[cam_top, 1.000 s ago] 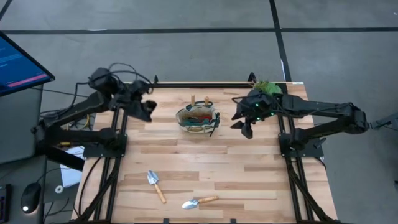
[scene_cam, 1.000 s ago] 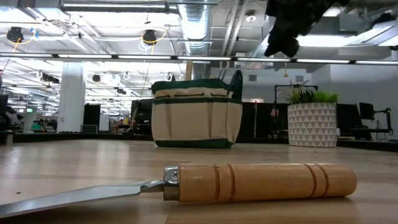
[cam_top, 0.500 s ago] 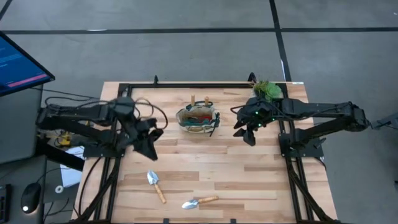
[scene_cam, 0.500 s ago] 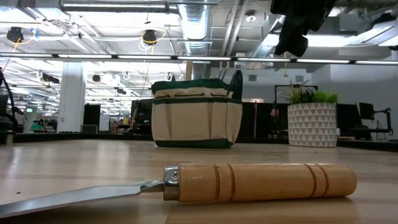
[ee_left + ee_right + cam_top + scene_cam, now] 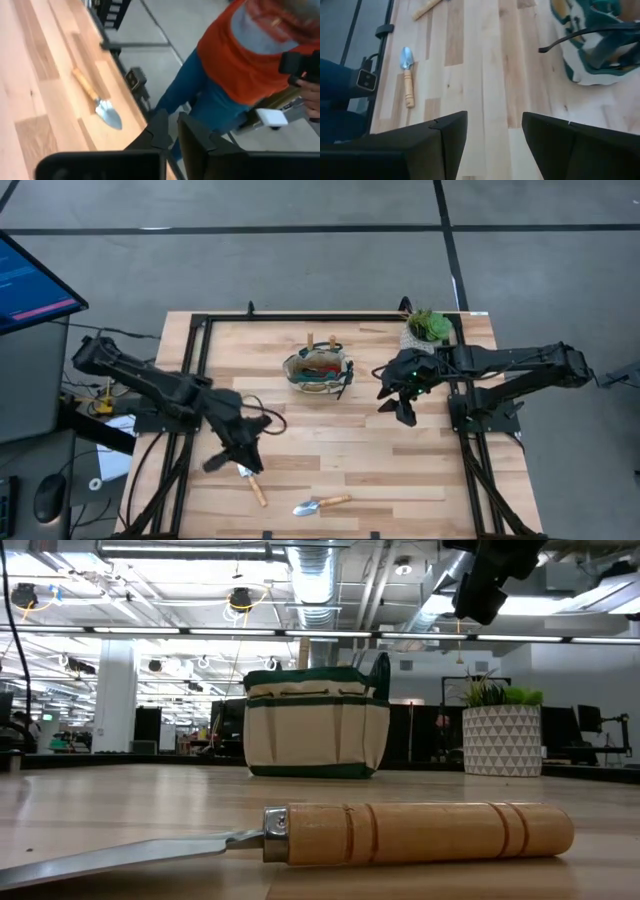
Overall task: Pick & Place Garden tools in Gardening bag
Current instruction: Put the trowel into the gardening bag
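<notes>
Pale planked wooden table (image 5: 330,445) framed by black rails, grey floor around; ducts and ceiling lights in the room behind. Left gripper (image 5: 237,461) nearly shut, empty, above a wooden-handled silver trowel (image 5: 251,478), second trowel (image 5: 320,504) near; right gripper (image 5: 396,395) half open, empty. Beige green-trimmed fabric bag (image 5: 318,373) mid-table, leafy plant in white pot (image 5: 427,328) beyond.

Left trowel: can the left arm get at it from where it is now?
Probably yes. The left gripper hangs well above the left trowel, fingers nearly shut, and the wood around it is bare. The other trowel lies apart.
</notes>
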Action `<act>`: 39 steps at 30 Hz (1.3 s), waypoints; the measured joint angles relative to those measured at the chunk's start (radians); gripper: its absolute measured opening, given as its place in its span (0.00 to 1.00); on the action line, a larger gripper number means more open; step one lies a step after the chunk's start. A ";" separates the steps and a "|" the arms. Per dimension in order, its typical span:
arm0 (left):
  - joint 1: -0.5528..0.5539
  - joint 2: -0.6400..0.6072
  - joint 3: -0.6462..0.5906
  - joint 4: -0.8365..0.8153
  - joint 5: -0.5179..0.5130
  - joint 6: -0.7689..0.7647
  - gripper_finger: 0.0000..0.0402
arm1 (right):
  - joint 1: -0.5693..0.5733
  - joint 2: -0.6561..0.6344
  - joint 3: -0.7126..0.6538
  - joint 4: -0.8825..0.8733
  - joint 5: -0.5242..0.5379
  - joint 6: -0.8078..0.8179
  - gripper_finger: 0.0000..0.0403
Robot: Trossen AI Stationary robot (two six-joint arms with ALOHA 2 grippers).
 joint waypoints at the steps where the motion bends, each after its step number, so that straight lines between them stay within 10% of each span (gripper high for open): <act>1: -0.005 0.018 0.000 -0.002 -0.001 0.000 0.07 | 0.007 0.000 0.000 -0.001 0.000 0.000 0.46; 19: -0.219 0.242 0.000 -0.056 -0.174 0.218 0.51 | 0.110 0.000 0.000 -0.015 0.003 0.052 0.46; 39: -0.295 0.549 0.000 -0.069 -0.299 0.232 0.54 | 0.111 0.000 0.000 -0.015 0.003 0.063 0.44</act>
